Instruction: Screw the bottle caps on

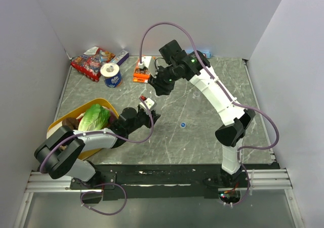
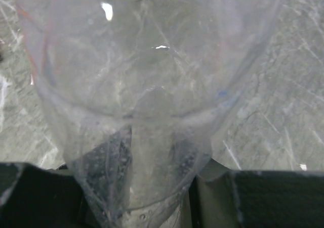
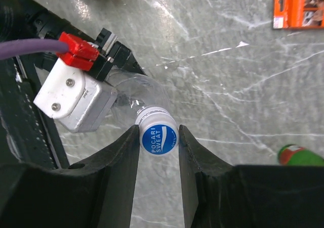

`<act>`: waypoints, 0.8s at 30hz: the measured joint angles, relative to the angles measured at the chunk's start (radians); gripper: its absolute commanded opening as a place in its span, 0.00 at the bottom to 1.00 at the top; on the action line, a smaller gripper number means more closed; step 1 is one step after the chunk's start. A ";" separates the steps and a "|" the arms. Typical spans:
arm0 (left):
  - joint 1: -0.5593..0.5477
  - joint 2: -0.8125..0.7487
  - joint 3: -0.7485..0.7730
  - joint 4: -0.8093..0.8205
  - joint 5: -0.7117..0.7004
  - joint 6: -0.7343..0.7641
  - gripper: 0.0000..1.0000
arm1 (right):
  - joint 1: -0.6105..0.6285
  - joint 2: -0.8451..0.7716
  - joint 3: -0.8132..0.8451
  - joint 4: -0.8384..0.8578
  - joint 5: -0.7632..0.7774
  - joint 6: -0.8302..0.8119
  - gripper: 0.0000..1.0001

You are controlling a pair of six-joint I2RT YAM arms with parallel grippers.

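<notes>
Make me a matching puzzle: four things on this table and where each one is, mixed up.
1 Pocari Sweat cap
2 clear bottle
3 loose blue cap
4 orange box

A lying alone on the table
B held in the left gripper
C clamped in the right gripper
D at the table's far edge

Pairs: 1-C, 2-B, 3-A, 4-D

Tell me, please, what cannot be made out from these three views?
- Right wrist view: the cap covers the neck of the bottle, so how far it is threaded is hidden.
- Right wrist view: a green object is cut off behind the right gripper.
- Left wrist view: the bottle fills the frame; its far end passes the top edge.
- Top view: the loose cap is too small to read.
</notes>
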 measured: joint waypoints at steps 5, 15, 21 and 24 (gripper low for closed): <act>-0.002 0.000 0.000 -0.009 -0.027 0.005 0.01 | -0.006 0.010 -0.002 0.012 -0.003 0.052 0.11; -0.004 0.018 0.000 0.010 -0.039 0.000 0.01 | -0.008 0.012 -0.003 0.019 0.017 0.100 0.16; -0.005 0.020 0.000 0.014 -0.037 -0.006 0.01 | -0.008 0.012 -0.003 0.019 0.023 0.111 0.40; -0.005 0.020 0.000 0.014 -0.029 -0.016 0.01 | -0.007 0.012 0.001 0.016 0.024 0.117 0.52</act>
